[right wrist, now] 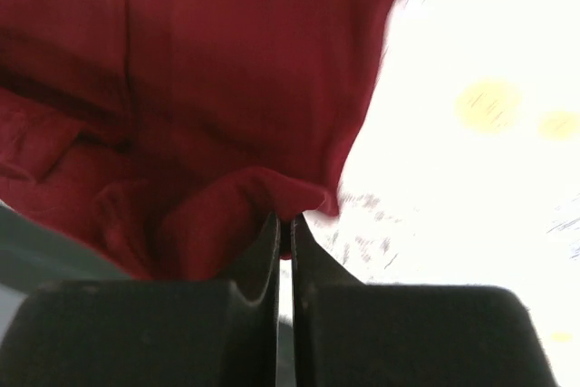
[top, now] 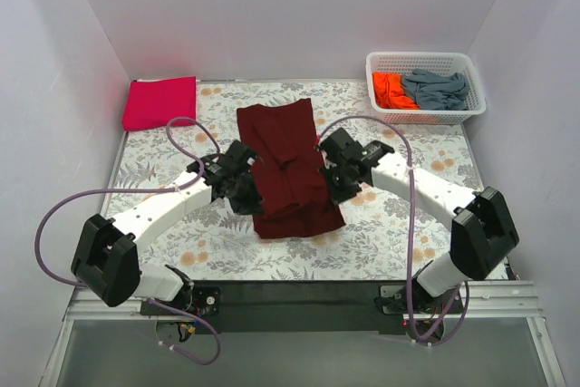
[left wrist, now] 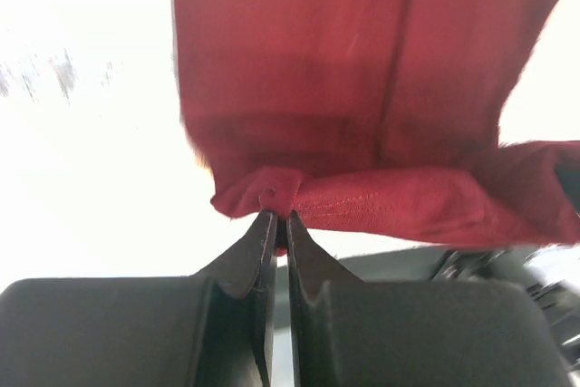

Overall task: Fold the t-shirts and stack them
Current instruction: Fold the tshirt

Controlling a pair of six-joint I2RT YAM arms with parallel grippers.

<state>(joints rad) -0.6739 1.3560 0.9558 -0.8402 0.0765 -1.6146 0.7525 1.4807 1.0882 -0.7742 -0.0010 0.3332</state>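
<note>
A dark maroon t-shirt (top: 288, 165) lies lengthwise in the middle of the floral table cloth, partly folded. My left gripper (top: 243, 180) is shut on its left edge; in the left wrist view the pinched cloth (left wrist: 272, 195) bunches at the gripper (left wrist: 277, 217). My right gripper (top: 333, 174) is shut on its right edge, and the right wrist view shows the cloth (right wrist: 236, 197) lifted at the gripper (right wrist: 285, 219). A folded magenta-pink t-shirt (top: 160, 101) lies at the far left. An orange t-shirt (top: 390, 90) and a grey-blue t-shirt (top: 436, 88) sit in the basket.
A white lattice basket (top: 426, 118) stands at the far right corner. White walls close in the table on three sides. The black mounting rail (top: 290, 295) runs along the near edge.
</note>
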